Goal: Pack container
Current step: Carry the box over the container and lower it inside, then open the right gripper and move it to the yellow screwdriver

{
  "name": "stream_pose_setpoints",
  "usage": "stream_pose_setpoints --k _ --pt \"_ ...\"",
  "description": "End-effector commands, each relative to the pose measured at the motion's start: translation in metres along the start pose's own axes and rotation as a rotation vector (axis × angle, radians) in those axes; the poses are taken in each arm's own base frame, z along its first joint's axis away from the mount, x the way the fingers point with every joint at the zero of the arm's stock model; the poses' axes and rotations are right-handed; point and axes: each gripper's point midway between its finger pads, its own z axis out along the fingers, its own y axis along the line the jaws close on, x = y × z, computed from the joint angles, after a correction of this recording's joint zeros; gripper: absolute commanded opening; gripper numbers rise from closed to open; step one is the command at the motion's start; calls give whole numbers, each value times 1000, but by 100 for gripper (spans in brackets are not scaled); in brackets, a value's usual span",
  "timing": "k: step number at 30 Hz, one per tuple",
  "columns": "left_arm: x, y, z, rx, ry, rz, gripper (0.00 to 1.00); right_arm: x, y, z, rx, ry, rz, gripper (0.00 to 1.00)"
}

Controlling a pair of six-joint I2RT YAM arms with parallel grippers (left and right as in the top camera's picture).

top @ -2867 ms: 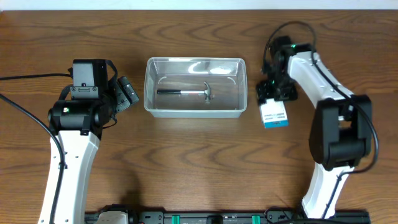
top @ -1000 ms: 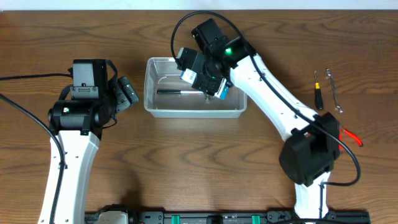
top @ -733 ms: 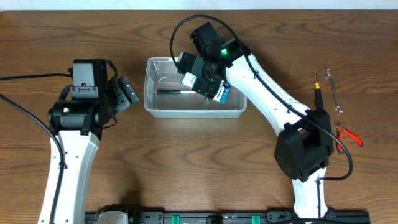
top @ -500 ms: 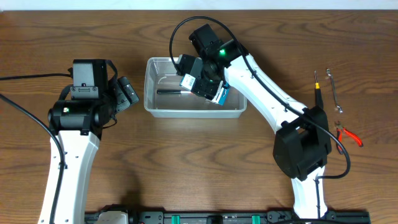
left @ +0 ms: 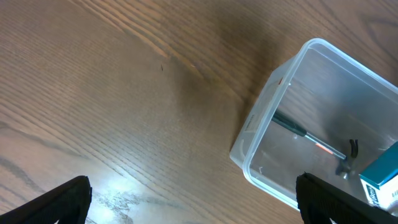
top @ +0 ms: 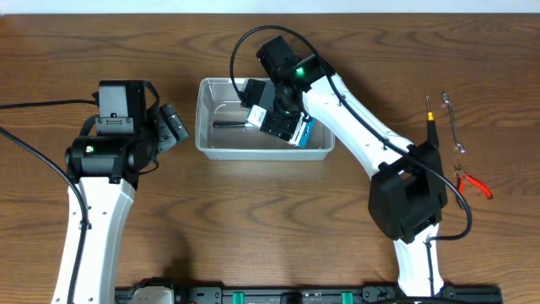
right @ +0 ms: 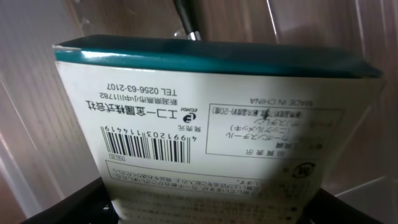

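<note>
Container (top: 228,151) clear plastic, rounded corners, woodgrain table (top: 253,228)

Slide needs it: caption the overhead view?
Right claw with a blue-and-white box inside the clear container, beside the hammer.

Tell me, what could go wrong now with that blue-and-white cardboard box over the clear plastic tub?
1. The blue-and-white cardboard box is tilted close above the black-handled metal hammer; it may land on it and lie askew.
2. It is near the right wall of the clear plastic tub; a corner could catch there.
3. The right gripper reaches inside the tub; pulling out, it might nudge it.
</note>
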Motion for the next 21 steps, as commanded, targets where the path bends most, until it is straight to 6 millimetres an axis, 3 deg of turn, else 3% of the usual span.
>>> stream_pose_setpoints --k 1,8,13,18,21 --pt "-4 2 0 -12 -8 -2 98 -4 6 7 -19 -6 -23 80" --pt "-4 2 0 -12 -8 -2 98 -5 6 6 -19 -6 -3 93" --pt "-4 2 0 -12 -8 -2 98 -12 6 2 -7 -29 87 95" --pt "-4 2 0 -12 -8 -2 98 -9 -14 -31 113 -27 267 95" --pt "-4 2 0 -12 -8 -2 98 10 -30 -69 215 1 405 97"
